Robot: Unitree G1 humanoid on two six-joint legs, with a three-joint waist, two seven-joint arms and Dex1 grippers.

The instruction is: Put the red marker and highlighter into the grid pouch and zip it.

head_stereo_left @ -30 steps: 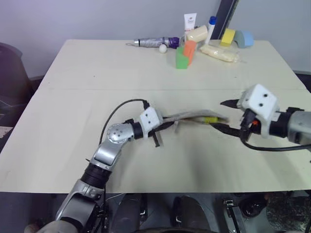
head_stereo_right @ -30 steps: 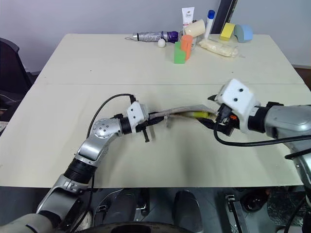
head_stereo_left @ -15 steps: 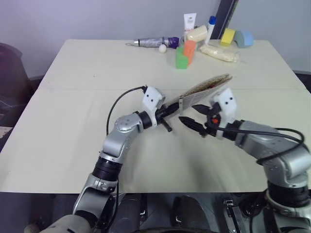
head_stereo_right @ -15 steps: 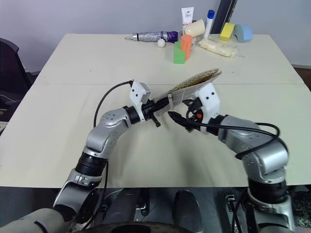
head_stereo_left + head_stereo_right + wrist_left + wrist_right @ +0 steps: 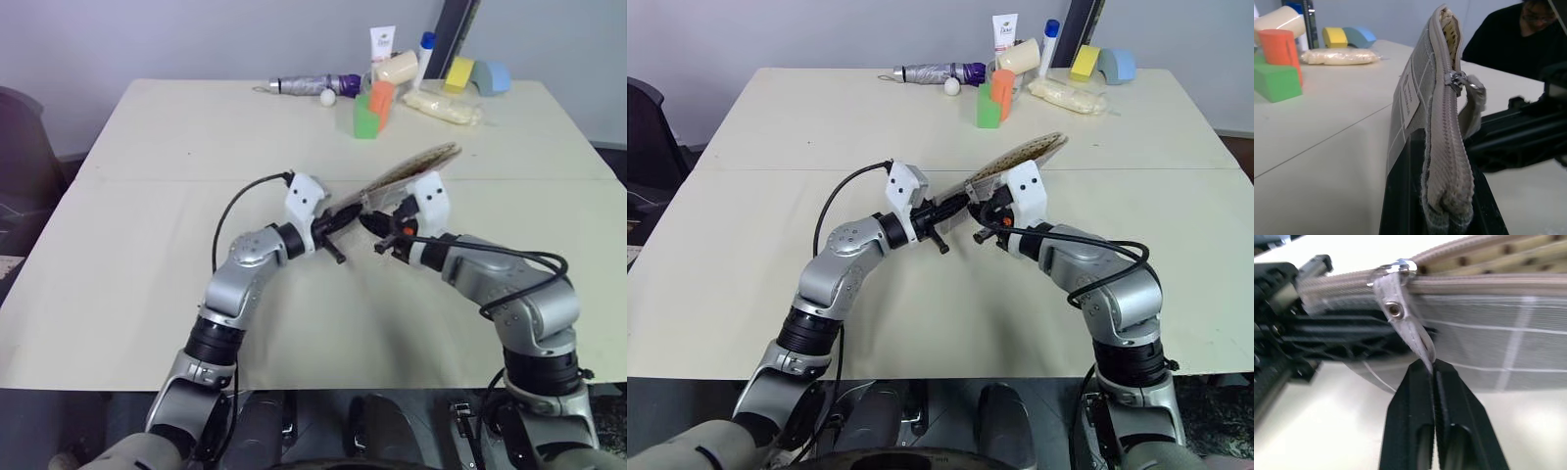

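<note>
grid pouch [image 5: 1488, 347], grey, white-lined, zipper partly open

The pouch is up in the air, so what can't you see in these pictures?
- What is inside the grid pouch: its fabric walls hide it in the left wrist view, so the marker and highlighter can't be confirmed.
- The pouch's far end: cut off by the edge in the right wrist view.
- The pouch's lower end, hidden between the left gripper fingers.
- The zipper pull tip: covered by the shut right gripper.
</note>
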